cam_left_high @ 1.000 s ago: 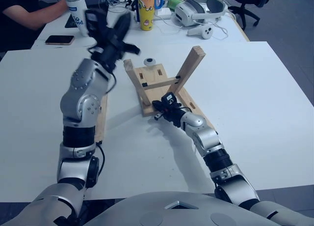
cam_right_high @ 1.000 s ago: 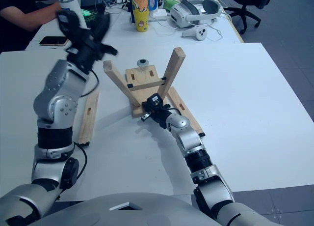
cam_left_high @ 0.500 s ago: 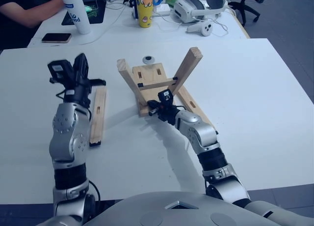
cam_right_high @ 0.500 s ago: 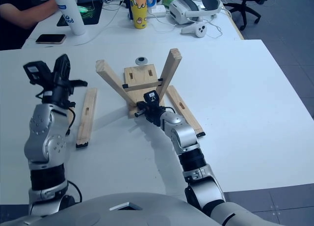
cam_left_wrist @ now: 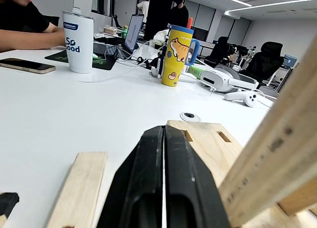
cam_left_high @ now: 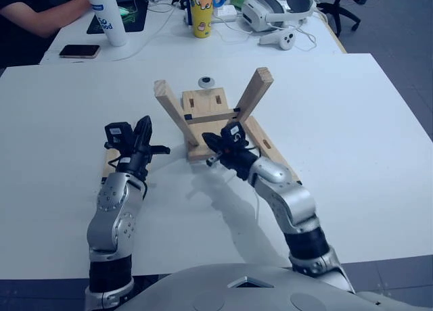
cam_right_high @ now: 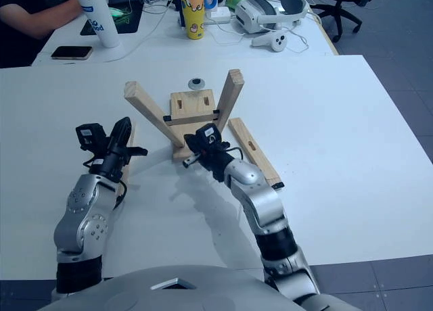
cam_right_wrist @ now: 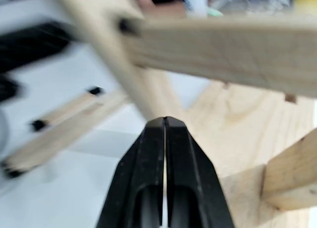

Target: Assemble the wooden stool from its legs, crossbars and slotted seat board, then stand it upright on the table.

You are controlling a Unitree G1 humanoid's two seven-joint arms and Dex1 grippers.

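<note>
The slotted seat board (cam_left_high: pixel 203 103) lies flat on the white table (cam_left_high: pixel 352 122). Two legs (cam_left_high: pixel 171 111) (cam_left_high: pixel 252 94) stand up from it in a V, joined by a crossbar (cam_left_high: pixel 215 116). My right gripper (cam_left_high: pixel 212 146) is shut and empty above the board's near edge, just under the crossbar (cam_right_wrist: pixel 223 49). A loose leg (cam_right_high: pixel 254 152) lies on the table to the right of that arm. My left gripper (cam_left_high: pixel 145 131) is shut and empty, hovering low over a second loose leg (cam_left_wrist: pixel 81 188) left of the stool.
At the table's far side stand a white tumbler (cam_left_high: pixel 108 17), a yellow cup (cam_left_high: pixel 201 10), a phone (cam_left_high: pixel 80 51), a VR headset (cam_left_high: pixel 274 7) and its controller (cam_left_high: pixel 287 37). A small round disc (cam_left_high: pixel 206 82) lies just behind the seat board.
My left arm has dropped from high above the table to low over the left loose leg. The stool's left leg has swung a little left. The right gripper has lifted from the seat's near edge.
</note>
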